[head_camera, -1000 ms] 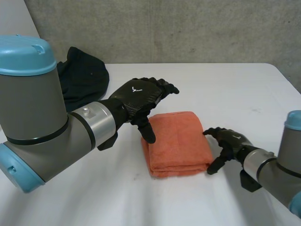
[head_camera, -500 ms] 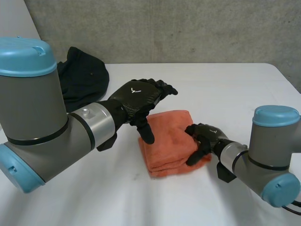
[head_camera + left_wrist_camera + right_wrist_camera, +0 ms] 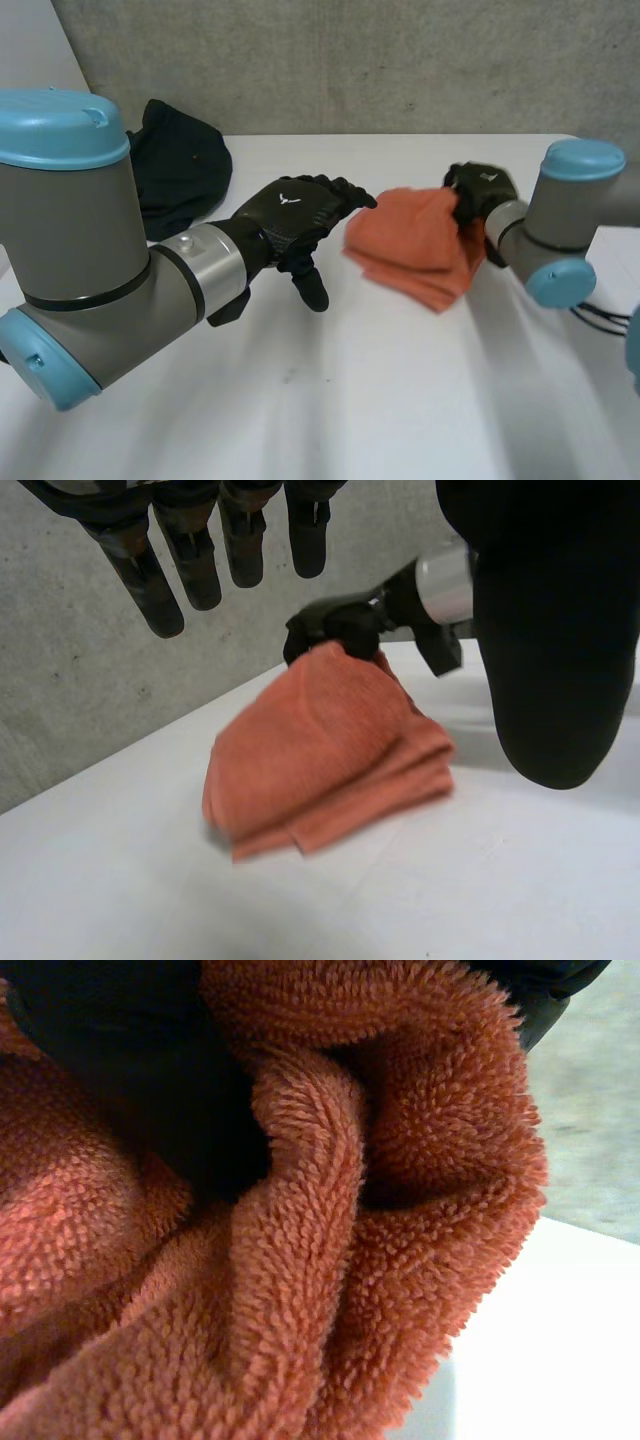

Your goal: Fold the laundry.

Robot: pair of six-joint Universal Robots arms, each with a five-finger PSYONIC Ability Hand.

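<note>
A folded orange towel (image 3: 415, 245) hangs tilted at the table's right side, its lower edge near the white table (image 3: 350, 390). My right hand (image 3: 478, 190) is shut on the towel's far right edge, fingers curled into the terry (image 3: 330, 1260). In the left wrist view the same towel (image 3: 320, 750) droops from that right hand (image 3: 330, 632). My left hand (image 3: 295, 215) hovers open to the left of the towel, fingers (image 3: 165, 570) straight and apart from the cloth.
A dark garment (image 3: 175, 165) lies bunched at the table's back left, behind my left arm. A grey concrete wall (image 3: 350, 60) runs along the far edge. My left arm's big grey joint (image 3: 70, 240) stands at the near left.
My right hand closed on the towel's right edge and dragged it up and to the back right, off its flat spot. My left hand stayed nearly in place, open.
</note>
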